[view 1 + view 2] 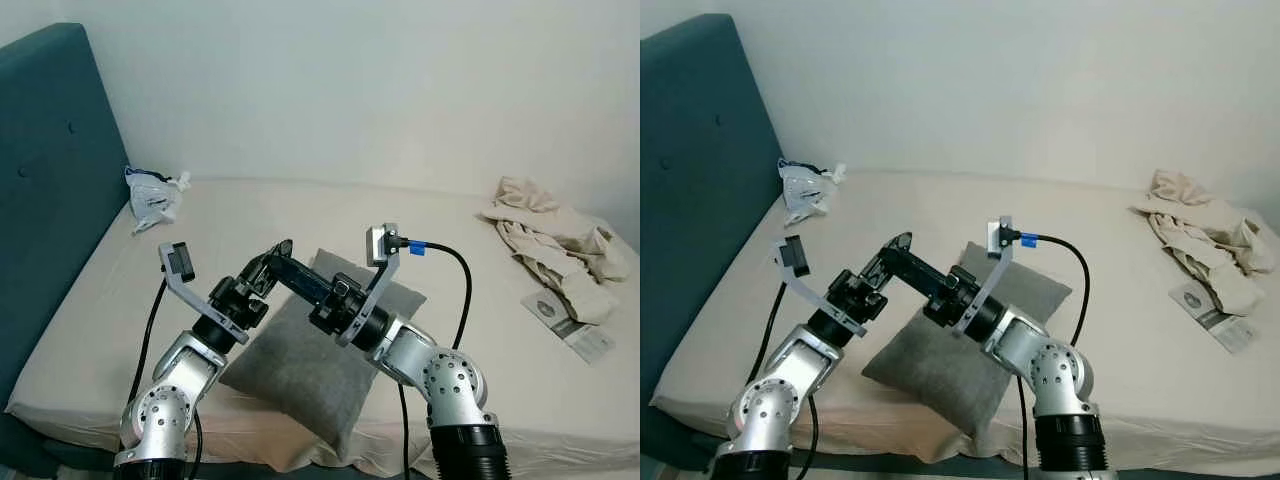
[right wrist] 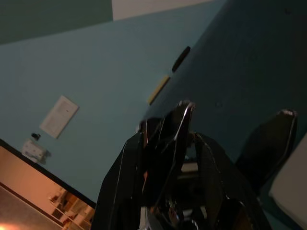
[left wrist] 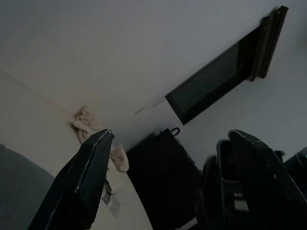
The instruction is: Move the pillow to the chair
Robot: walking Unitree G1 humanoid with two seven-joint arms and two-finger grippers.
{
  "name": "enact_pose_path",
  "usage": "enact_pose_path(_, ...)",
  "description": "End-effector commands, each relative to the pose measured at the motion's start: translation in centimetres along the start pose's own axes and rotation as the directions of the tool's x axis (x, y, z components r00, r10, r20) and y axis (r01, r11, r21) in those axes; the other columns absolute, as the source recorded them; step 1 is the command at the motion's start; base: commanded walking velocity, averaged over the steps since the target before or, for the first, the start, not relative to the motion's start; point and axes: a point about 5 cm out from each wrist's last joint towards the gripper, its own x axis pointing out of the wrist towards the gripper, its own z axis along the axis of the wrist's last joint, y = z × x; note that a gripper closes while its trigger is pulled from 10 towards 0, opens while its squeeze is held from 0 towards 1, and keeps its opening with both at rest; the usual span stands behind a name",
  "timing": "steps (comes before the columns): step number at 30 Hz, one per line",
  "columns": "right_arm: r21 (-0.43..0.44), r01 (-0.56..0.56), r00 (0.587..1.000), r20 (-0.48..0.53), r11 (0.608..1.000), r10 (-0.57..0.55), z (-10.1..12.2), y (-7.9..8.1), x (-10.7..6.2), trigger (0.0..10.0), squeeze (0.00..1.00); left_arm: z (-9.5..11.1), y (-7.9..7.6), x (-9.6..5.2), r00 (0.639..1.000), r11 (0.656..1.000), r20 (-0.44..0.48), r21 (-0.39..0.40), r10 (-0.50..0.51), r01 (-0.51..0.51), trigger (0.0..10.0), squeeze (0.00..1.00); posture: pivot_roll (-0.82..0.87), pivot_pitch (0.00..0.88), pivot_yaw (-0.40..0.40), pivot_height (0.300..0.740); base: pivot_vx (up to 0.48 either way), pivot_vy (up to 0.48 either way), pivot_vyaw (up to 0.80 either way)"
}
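Pillow (image 1: 310, 355) is not yet lifted from the bed (image 1: 300, 220); both grippers' fingers are held open above it.

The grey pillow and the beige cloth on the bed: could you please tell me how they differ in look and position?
The pillow is grey, plump and square-edged; the beige cloth is crumpled into a loose heap. The pillow lies at the near edge of the mattress, one corner hanging over it, under both arms; the cloth lies far to the right, near the wall. Both rest on the mattress.
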Motion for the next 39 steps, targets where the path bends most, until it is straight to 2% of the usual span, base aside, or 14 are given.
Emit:
enact_pose_path(1, 0.005, 0.006, 1.0, 0.027, 1.0, -0.006, 0.51, -0.08, 0.03, 10.0, 0.0, -0.06, -0.57, -0.01, 0.999, 0.999, -0.005, -0.009, -0.038, 0.038, 10.0, 0.0, -0.02, 0.013, -0.087, 0.74, 0.0, 0.0, 0.0)
enact_pose_path(8, 0.054, -0.034, 0.998, 0.054, 0.998, 0.031, 0.8, 0.25, 0.13, 10.0, 0.0, -0.15, -0.57, -0.12, 0.999, 0.999, -0.013, -0.014, -0.034, 0.034, 10.0, 0.0, -0.02, 0.016, -0.085, 0.74, 0.0, 0.0, 0.0)
enact_pose_path(9, 0.072, -0.048, 0.997, 0.065, 0.996, 0.043, 0.87, 0.34, 0.08, 7.2, 0.0, -0.16, -0.59, -0.14, 0.999, 0.999, -0.015, -0.015, -0.036, 0.036, 10.0, 0.0, -0.02, 0.018, -0.084, 0.74, 0.0, 0.0, 0.0)
enact_pose_path(10, 0.089, -0.058, 0.996, 0.079, 0.994, 0.051, 0.95, 0.39, 0.05, 0.4, 0.0, -0.17, -0.6, -0.14, 0.999, 0.999, -0.016, -0.013, -0.036, 0.036, 10.0, 0.0, -0.02, 0.018, -0.084, 0.74, 0.0, 0.0, 0.0)
enact_pose_path(11, 0.115, -0.071, 0.993, 0.097, 0.991, 0.06, 1.08, 0.43, -0.01, 0.0, 0.0, -0.17, -0.59, -0.13, 0.999, 0.999, -0.018, -0.014, -0.037, 0.036, 10.0, 0.0, -0.02, 0.019, -0.085, 0.74, 0.0, 0.0, 0.0)
enact_pose_path(15, 0.128, -0.082, 0.992, 0.107, 0.988, 0.068, 1.22, 0.47, -0.13, 0.0, 0.0, -0.16, -0.56, -0.08, 0.999, 0.999, -0.016, -0.015, -0.036, 0.036, 10.0, 0.0, -0.02, 0.019, -0.086, 0.74, 0.0, 0.0, 0.0)
enact_pose_path(16, 0.129, -0.083, 0.992, 0.107, 0.988, 0.069, 1.24, 0.51, -0.15, 8.3, 0.0, -0.14, -0.58, -0.04, 0.999, 0.999, -0.014, -0.016, -0.036, 0.036, 10.0, 0.0, -0.03, 0.02, -0.086, 0.74, 0.0, 0.0, 0.0)
enact_pose_path(18, 0.124, -0.074, 0.994, 0.092, 0.989, 0.063, 1.13, 0.5, -0.2, 10.0, 0.0, -0.11, -0.6, 0.07, 0.999, 0.999, -0.012, -0.016, -0.036, 0.036, 10.0, 0.0, -0.03, 0.02, -0.086, 0.74, 0.0, 0.0, 0.0)
enact_pose_path(27, 0.13, -0.06, 0.997, 0.064, 0.99, 0.052, 0.75, 0.49, -0.19, 10.0, 0.0, -0.17, -0.78, 0.23, 0.999, 0.999, -0.016, -0.021, -0.048, 0.047, 10.0, 0.0, -0.03, 0.024, -0.087, 0.74, 0.0, 0.0, 0.0)
enact_pose_path(29, 0.132, -0.062, 0.996, 0.065, 0.989, 0.053, 0.78, 0.51, -0.24, 0.0, 0.0, -0.31, -0.93, 0.2, 0.998, 0.998, -0.035, -0.014, -0.061, 0.061, 10.0, 0.0, -0.02, 0.026, -0.088, 0.74, 0.0, 0.0, 0.0)
enact_pose_path(33, 0.136, -0.071, 0.996, 0.07, 0.988, 0.062, 0.82, 0.59, -0.24, 0.0, 0.0, -0.4, -0.98, 0.2, 0.997, 0.998, -0.046, -0.011, -0.065, 0.064, 10.0, 0.0, -0.02, 0.027, -0.088, 0.74, 0.0, 0.0, 0.0)
enact_pose_path(34, 0.127, -0.06, 0.997, 0.065, 0.99, 0.052, 0.81, 0.55, -0.25, 1.5, 0.0, -0.44, -0.98, 0.2, 0.997, 0.998, -0.051, -0.009, -0.065, 0.065, 10.0, 0.0, -0.02, 0.028, -0.087, 0.74, 0.0, 0.0, 0.0)
enact_pose_path(35, 0.123, -0.057, 0.997, 0.062, 0.991, 0.05, 0.79, 0.55, -0.25, 10.0, 0.0, -0.46, -1.01, 0.21, 0.996, 0.998, -0.053, -0.009, -0.066, 0.066, 10.0, 0.0, -0.03, 0.029, -0.087, 0.74, 0.0, 0.0, 0.0)
enact_pose_path(39, 0.121, -0.055, 0.997, 0.057, 0.991, 0.049, 0.73, 0.56, -0.23, 10.0, 0.0, -0.5, -1.02, 0.23, 0.996, 0.998, -0.056, -0.008, -0.067, 0.066, 10.0, 0.0, -0.03, 0.029, -0.086, 0.74, 0.0, 0.0, 0.0)
